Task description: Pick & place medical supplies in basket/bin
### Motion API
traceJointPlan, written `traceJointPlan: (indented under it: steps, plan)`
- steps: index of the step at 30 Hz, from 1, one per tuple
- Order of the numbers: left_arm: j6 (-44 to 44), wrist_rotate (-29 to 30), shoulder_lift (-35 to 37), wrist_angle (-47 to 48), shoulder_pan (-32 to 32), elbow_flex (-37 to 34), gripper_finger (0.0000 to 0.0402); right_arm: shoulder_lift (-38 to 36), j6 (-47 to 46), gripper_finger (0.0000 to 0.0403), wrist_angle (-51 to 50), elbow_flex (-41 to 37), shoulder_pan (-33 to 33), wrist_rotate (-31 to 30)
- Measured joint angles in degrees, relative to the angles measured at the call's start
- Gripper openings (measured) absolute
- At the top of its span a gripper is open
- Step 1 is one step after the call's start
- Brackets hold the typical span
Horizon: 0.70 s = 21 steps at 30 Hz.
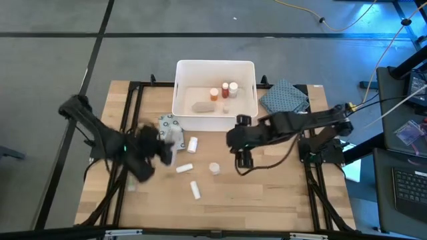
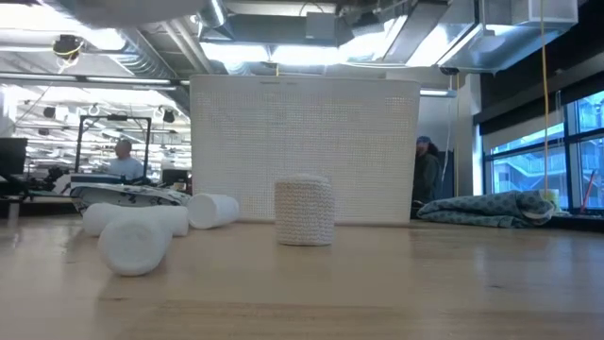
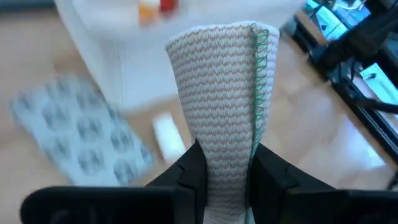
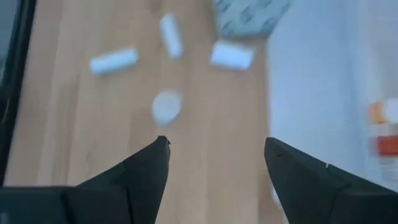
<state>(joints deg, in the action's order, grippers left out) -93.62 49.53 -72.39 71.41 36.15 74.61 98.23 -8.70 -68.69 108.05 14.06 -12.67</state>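
My left gripper (image 3: 227, 171) is shut on a beige woven roll (image 3: 217, 87) with a green stitched edge, above the table's left half (image 1: 163, 152). The white bin (image 1: 215, 70) stands at the far middle and holds red and orange bottles (image 1: 225, 89) and a beige roll (image 1: 203, 107). A grey dotted packet (image 1: 169, 127) lies against the bin's near left corner. Several white rolls (image 1: 193, 143) (image 1: 184, 169) (image 1: 195, 189) lie on the wood, and one (image 2: 305, 210) stands on end. My right gripper (image 4: 216, 149) hangs open over the table (image 1: 243, 159), near the bin, touching nothing. My left gripper pinches the beige roll's lower part (image 3: 225, 155) between its two fingers (image 3: 193, 174). The soft wall is squeezed narrow there and widens beyond the fingertips. The roll sticks out past the fingers and is lifted clear of the table.
A blue-grey patterned cloth (image 1: 285, 97) lies at the bin's right side. Black frame bars (image 1: 133, 113) run along both table edges. Bare wood (image 1: 267, 200) stretches across the near half. People show in the room behind the bin in the low view.
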Motion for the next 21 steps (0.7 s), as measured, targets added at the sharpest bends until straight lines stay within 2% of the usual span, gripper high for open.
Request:
traceJointPlan:
  steps: [7,10,12,16,18,21]
  plan:
    - [44.0,-4.2,4.0,-6.3,-23.5,10.8,0.0077,-2.4,-0.1,0.0262,2.9,0.0,-0.2,-8.3]
    - [64.4,-10.6,3.6,-14.9,-34.4,15.3,0.0078,-2.4,-0.2,0.0262,2.9,0.0,-0.9,-9.9]
    - [74.6,-18.0,2.5,-20.0,-41.7,17.3,0.0078,-2.3,-1.6,0.0262,2.9,0.0,-2.0,-11.0]
    - [86.0,-34.9,-2.2,-22.7,-54.4,20.1,0.0075,-2.3,-6.7,0.0261,2.0,0.0,-5.4,-11.6]
    - [89.8,-40.7,-5.7,-22.5,-58.9,20.8,0.0076,-2.4,-9.2,0.0262,1.3,0.0,-7.2,-11.6]
    - [95.1,-46.4,-11.6,-22.2,-63.5,21.5,0.0076,-2.4,-11.1,0.0262,-0.5,0.0,-9.7,-11.5]
